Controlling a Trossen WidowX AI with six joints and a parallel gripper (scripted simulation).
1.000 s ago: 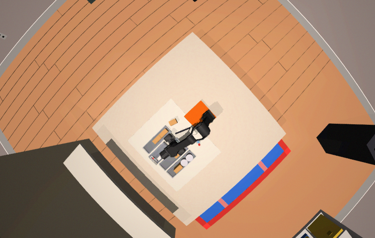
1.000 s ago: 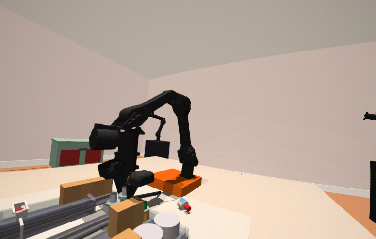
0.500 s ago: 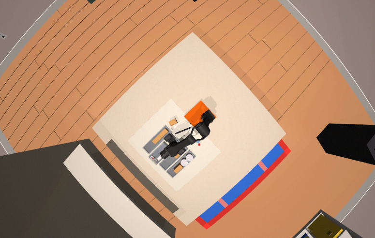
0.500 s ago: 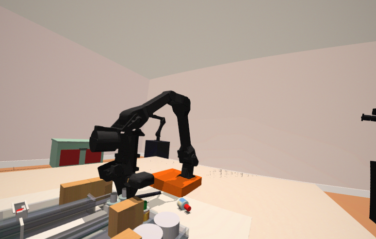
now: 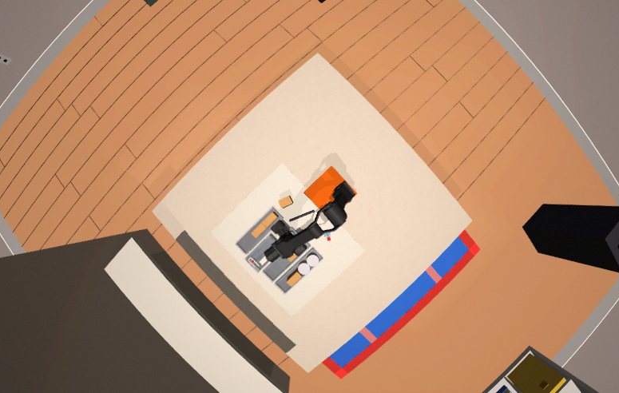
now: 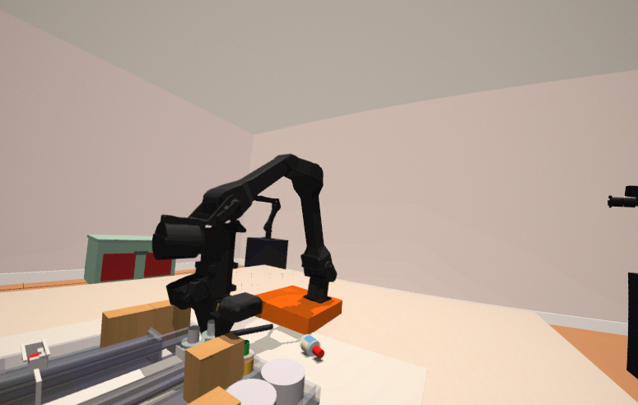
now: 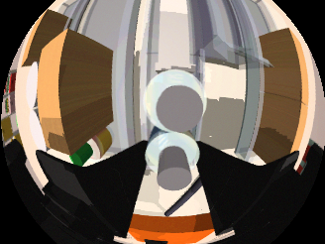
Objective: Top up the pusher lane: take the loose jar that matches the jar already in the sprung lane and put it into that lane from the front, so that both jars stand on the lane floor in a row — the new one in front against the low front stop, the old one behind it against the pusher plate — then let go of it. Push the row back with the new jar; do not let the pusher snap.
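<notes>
My gripper (image 7: 170,146) (image 6: 214,328) is shut on a pale, clear jar (image 7: 174,171) (image 6: 211,328) with a grey cap, at the front end of the sprung lane (image 6: 84,355). A matching jar (image 7: 178,107) (image 6: 192,335) with a grey cap stands in the lane directly behind the held one. In the wrist view their bodies look very close or touching. The held jar looks roughly upright and low. Its base, the low front stop and the pusher plate are hidden or unclear, so I cannot tell whether it rests on the lane floor.
Wooden blocks (image 7: 81,91) (image 7: 282,94) stand in the lanes on both sides. A green-capped jar (image 7: 82,155) (image 6: 247,363) stands in a neighbouring lane, near white cylinders (image 6: 283,374). A red-capped jar (image 6: 309,345) (image 5: 327,237) lies in front. A black rod (image 5: 301,216) lies near the orange base (image 5: 322,189).
</notes>
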